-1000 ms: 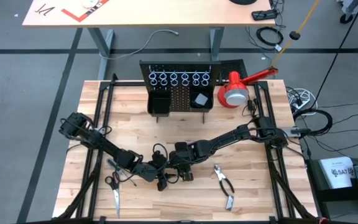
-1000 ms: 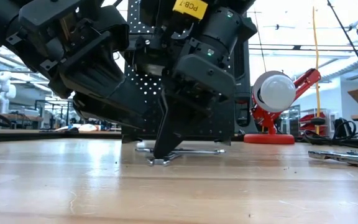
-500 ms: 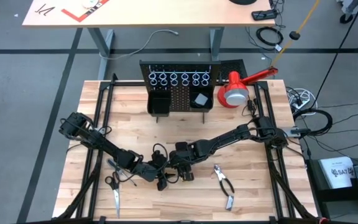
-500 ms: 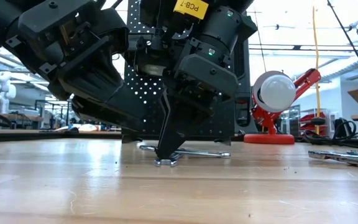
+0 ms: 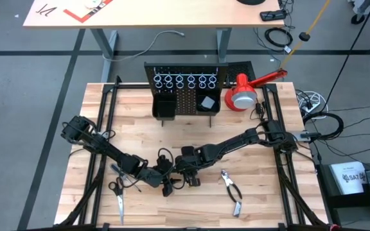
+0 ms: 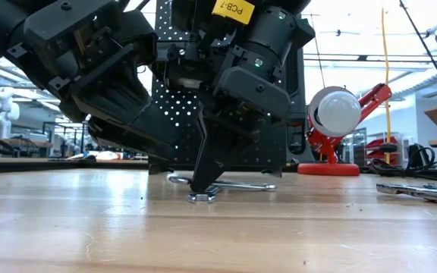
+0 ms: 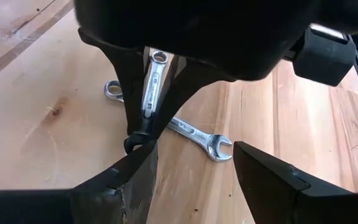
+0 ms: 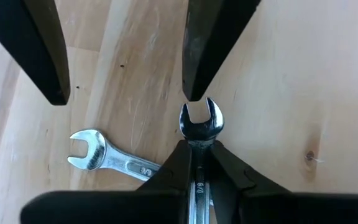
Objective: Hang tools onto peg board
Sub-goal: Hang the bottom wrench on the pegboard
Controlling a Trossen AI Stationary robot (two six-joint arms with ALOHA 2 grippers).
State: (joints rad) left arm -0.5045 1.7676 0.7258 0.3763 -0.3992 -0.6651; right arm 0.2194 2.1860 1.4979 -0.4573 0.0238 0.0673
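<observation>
Two silver wrenches lie crossed at the middle of the table. My right gripper (image 8: 197, 152) comes down on one wrench (image 8: 201, 121) and is shut on it. The other wrench (image 8: 104, 155) lies flat beside and partly under it. My left gripper (image 7: 194, 155) stands open just in front of them, facing the right gripper, and touches nothing. The peg board (image 5: 185, 96) stands upright at the far edge, with a row of silver rings (image 5: 185, 80) along its top. My right gripper pinches the wrench's shaft (image 8: 198, 144) just behind its open-jaw end, between the two fingers. The fingers (image 7: 132, 93) slant down from above and lie across the shaft. The wrench's end (image 6: 202, 198) rests on the table, and its ring end (image 7: 159, 57) points away behind the fingers.
Black-handled scissors (image 5: 117, 197) lie at the near left and pliers (image 5: 233, 191) at the near right. A red-and-white lamp (image 5: 243, 95) stands right of the peg board. Black frame rails (image 5: 101, 128) run along both sides of the table.
My right gripper's fingers have drawn together on the wrench's shaft. The crossed wrenches beneath it have shifted a little on the table. Neither arm has moved from its place.
</observation>
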